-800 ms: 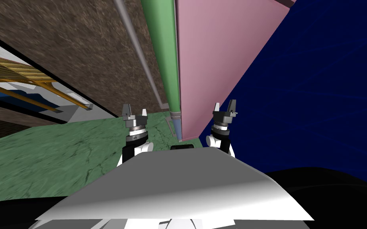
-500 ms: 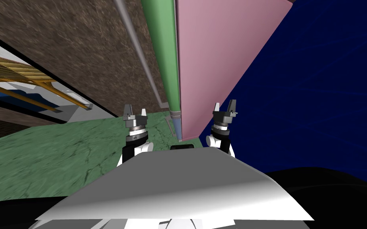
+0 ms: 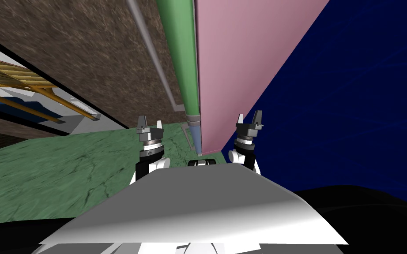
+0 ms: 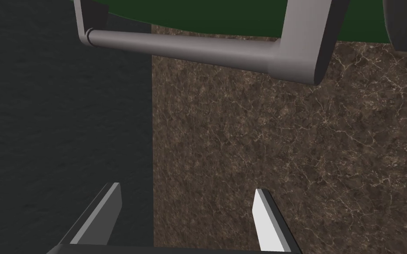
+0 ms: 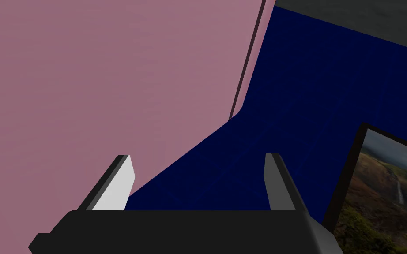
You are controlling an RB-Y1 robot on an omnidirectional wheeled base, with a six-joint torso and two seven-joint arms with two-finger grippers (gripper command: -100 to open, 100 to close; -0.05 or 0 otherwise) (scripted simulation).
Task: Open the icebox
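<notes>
Only my viewpoint shifted; icebox (image 3: 238,66) stays closed.

Grey handle (image 4: 185,46) cut off at both mounts, framed landscape (image 5: 388,194) partly cropped

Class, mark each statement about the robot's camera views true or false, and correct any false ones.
1. A grey handle runs across a brown marbled surface. True.
2. The left hand is shut on that handle. False: it is open, and the handle lies ahead of its fingers, untouched.
3. The right hand is open and holds nothing. True.
4. The right hand points at a white door. False: a pink panel and a blue wall lie ahead of it.
5. The floor in the head view is green. True.
</notes>
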